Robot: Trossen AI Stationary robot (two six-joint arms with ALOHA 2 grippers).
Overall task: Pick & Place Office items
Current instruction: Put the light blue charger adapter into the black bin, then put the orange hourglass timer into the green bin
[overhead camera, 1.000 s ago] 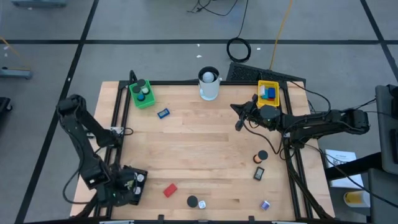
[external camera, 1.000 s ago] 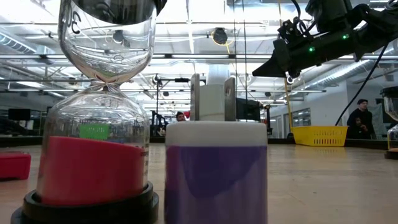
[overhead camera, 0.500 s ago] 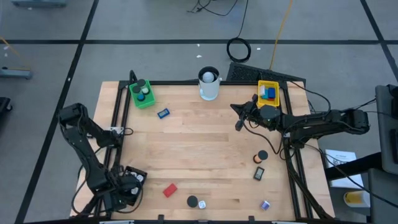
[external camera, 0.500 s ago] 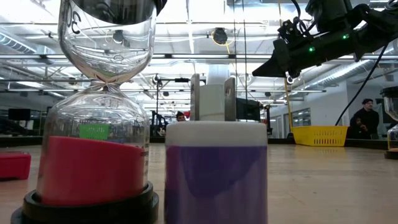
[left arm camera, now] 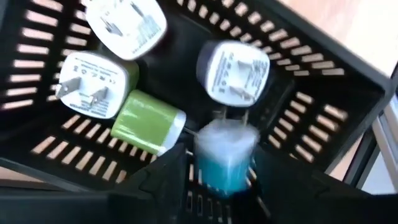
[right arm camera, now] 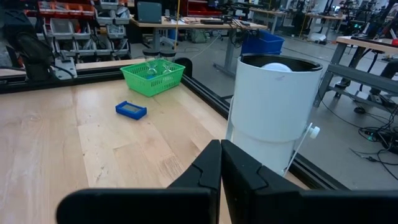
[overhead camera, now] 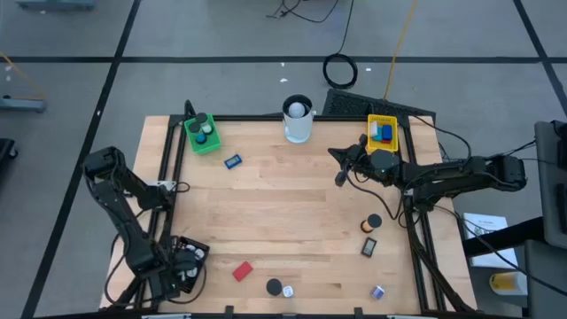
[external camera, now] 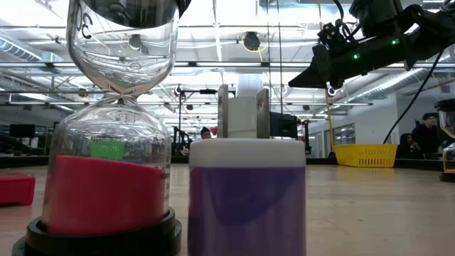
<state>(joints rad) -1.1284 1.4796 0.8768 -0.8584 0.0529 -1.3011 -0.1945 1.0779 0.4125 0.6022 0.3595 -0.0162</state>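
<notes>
The left gripper (overhead camera: 182,273) has dropped over the black tray (left arm camera: 323,81) at the surface's near left corner within the last second, its fingers narrowly spread around a teal-and-white plug (left arm camera: 222,152), apparently being deposited. The right gripper (overhead camera: 339,165), fingers together, waits near the yellow tray (overhead camera: 383,132); a red block (overhead camera: 242,270) remains unsorted near the front edge.

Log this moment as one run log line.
left tool: open over black tray, teal charger between fingers | right tool: shut, hovering near white cup | red block: on table
</notes>
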